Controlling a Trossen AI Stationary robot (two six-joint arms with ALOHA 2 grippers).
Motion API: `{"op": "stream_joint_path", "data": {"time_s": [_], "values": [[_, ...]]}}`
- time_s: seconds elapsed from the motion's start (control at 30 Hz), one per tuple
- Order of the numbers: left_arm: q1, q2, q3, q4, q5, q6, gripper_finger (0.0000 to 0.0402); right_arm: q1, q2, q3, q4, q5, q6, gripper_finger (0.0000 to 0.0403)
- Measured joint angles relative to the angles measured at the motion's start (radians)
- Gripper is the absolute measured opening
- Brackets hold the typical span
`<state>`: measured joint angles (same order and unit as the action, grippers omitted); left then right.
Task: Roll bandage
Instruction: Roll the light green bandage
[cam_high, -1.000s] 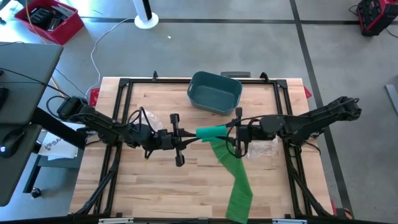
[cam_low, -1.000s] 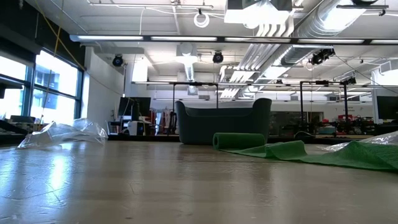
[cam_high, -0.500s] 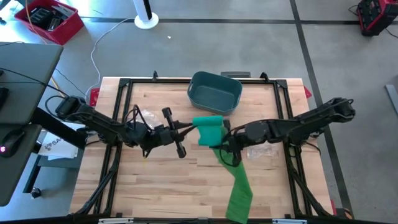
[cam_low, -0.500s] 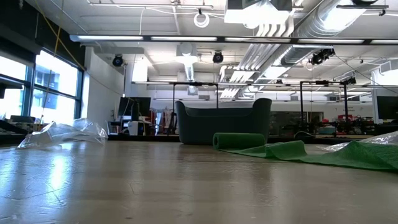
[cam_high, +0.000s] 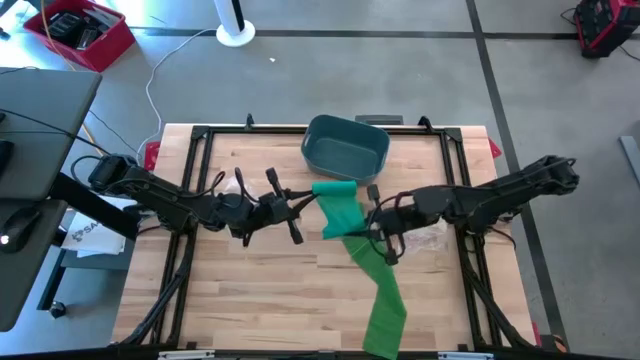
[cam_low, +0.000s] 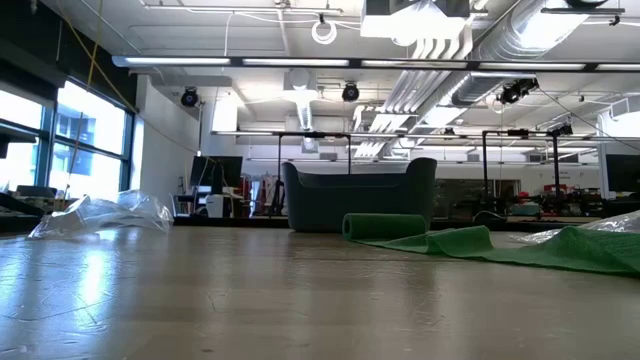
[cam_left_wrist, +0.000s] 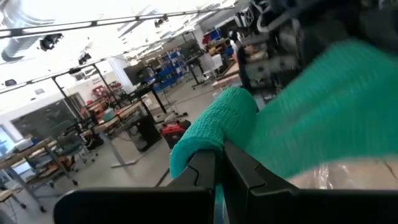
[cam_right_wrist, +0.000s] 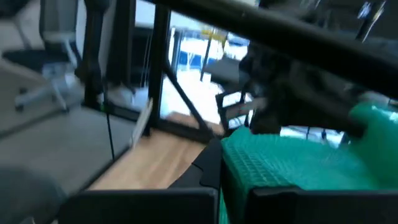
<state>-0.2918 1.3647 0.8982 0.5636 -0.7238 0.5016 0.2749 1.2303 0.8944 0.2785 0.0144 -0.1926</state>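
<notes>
A green bandage hangs between my two grippers over the middle of the table. Its rolled part (cam_high: 335, 188) lies toward the far edge. A flat length (cam_high: 342, 218) leads from it to my right gripper, above a separate long strip (cam_high: 385, 300) that runs to the table's near edge (cam_low: 560, 248). My left gripper (cam_high: 308, 197) is shut on the roll's left end. At the flat length's right edge my right gripper (cam_high: 366, 226) is shut on the bandage. Neither gripper shows in the low view. My left gripper pinches the roll's left end (cam_left_wrist: 200, 144) between its two fingers (cam_left_wrist: 239, 169). The fingers come level from the table's left, along the roll. The roll stays up off the table. My right gripper pinches the flat length's right edge (cam_right_wrist: 239, 163) between its two fingers (cam_right_wrist: 210, 167). The fingers come level from the table's right, across the flat length. How many layers it has, I cannot tell. The long strip lies on the table.
A blue-grey bin (cam_high: 346, 148) stands at the far middle, just behind the roll. Clear plastic bags lie under each arm (cam_high: 238, 186) (cam_high: 425, 240). Black frame rails (cam_high: 190, 240) run along the table's left and right sides.
My left gripper has gone toward the table's far edge and turned, carrying the roll toward the bin. The roll, earlier slanted and close to the strip, now stands farther off, with a flat length spread between it and my right gripper. My right gripper went left, then partly back.
</notes>
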Motion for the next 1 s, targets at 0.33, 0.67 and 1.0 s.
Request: {"op": "stream_joint_path", "data": {"time_s": [0.33,0.67,1.0], "values": [[0.012,0.091,0.000,0.010,0.150,-0.161,0.0001,-0.049,-0.015,0.000,0.201,0.066,0.121,0.0000],[-0.002,0.200,-0.001,0.008,0.152,-0.334,0.0000,-0.141,-0.014,0.000,-0.022,0.214,0.274,0.0001],[0.004,0.204,-0.002,0.006,0.153,-0.344,0.0000,-0.145,-0.014,0.000,-0.151,0.167,0.306,0.0103]]}}
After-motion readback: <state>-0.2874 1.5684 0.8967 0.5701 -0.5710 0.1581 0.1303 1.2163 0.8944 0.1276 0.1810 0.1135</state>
